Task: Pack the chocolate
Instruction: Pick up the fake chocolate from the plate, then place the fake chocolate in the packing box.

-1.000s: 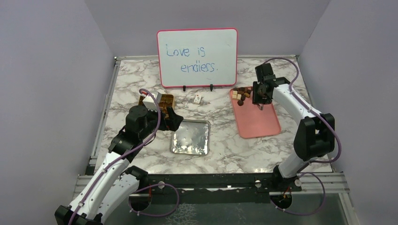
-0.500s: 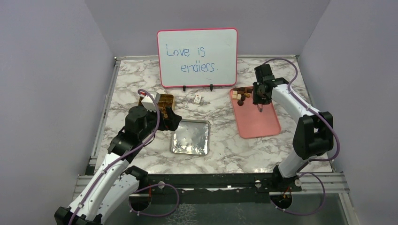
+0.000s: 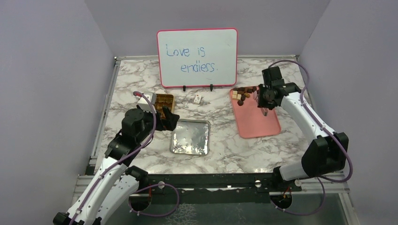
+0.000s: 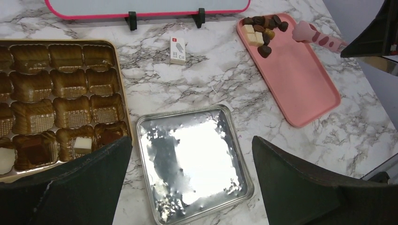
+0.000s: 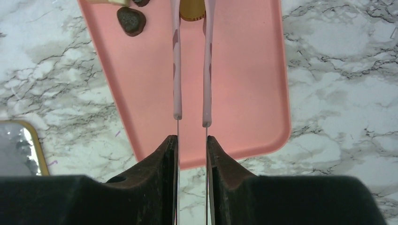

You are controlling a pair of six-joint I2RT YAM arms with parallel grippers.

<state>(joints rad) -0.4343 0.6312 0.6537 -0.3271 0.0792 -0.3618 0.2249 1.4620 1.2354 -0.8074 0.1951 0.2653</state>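
Marble tabletop (image 3: pixel 220 159) status was early: only a few pieces sat in the gold tin (image 4: pixel 70 82), most chocolate (image 4: pixel 260 30) heaped on the pink tray (image 4: pixel 300 79), right claw (image 5: pixel 192 140) clenched on tongs (image 5: pixel 176 70) pinching one piece, left claw (image 4: pixel 187 145) spread wide, holding nothing.
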